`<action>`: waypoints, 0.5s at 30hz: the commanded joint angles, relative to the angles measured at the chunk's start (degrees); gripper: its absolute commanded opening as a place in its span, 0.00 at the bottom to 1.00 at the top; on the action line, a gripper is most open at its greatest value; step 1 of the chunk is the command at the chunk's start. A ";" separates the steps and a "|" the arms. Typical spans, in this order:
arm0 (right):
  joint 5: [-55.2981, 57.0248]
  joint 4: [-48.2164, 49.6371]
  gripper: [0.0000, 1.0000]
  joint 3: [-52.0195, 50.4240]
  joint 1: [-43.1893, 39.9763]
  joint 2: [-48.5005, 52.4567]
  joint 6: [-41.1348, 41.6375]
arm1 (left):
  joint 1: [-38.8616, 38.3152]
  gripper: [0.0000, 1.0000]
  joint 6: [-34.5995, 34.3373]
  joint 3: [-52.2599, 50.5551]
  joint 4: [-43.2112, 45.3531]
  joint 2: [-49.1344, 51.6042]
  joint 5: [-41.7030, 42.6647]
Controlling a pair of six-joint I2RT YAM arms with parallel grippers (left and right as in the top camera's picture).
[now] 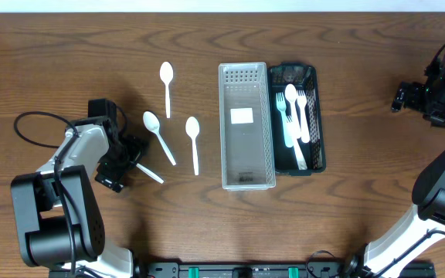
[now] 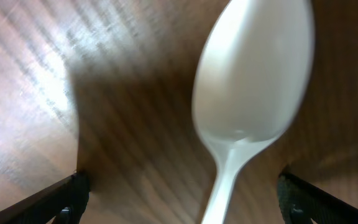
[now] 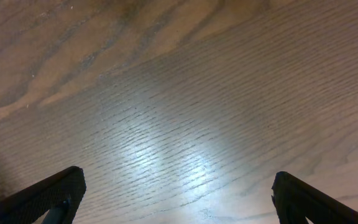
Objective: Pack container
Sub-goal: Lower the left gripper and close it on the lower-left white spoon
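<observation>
Hovering low over the table (image 1: 52,46) toward its left edge, the left gripper (image 1: 127,159) had its jaws spread wide and held nothing. Its wrist camera showed a white spoon (image 2: 253,68) lying on the wood between the two black fingers (image 2: 55,200), bowl away from the camera and handle running back toward it, touching neither finger. From overhead only that spoon's handle stuck out from under the gripper, angled toward the near edge. Three more spoons (image 1: 193,143) lay near it toward the table's middle, apart from one another, bowls toward the far edge. At the middle of the table stood a grey tray (image 1: 222,131), its long side running from far edge to near edge, with a white label (image 1: 242,116) on its floor. A black tray (image 1: 321,131) sat right against its right side, holding white cutlery (image 1: 293,123), forks among it. The right gripper (image 1: 404,96) hung near the right edge, well apart from both trays, jaws likewise wide over bare wood, gripping nothing
</observation>
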 commanded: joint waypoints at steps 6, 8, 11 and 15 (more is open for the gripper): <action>0.02 0.11 0.99 -0.04 -0.35 -0.26 -0.66 | 0.15 0.98 -0.55 -1.57 0.09 1.33 -0.46; 0.02 0.13 0.99 -0.04 -0.35 -0.24 -0.66 | 0.15 0.98 -0.55 -1.57 0.37 1.31 -0.46; 0.02 0.13 0.99 -0.04 -0.35 -0.24 -0.66 | 0.15 0.94 -0.55 -1.57 0.50 1.31 -0.48; 0.04 0.11 0.99 -0.04 -0.35 -0.26 -0.66 | 0.15 0.66 -0.55 -1.57 0.61 1.31 -0.50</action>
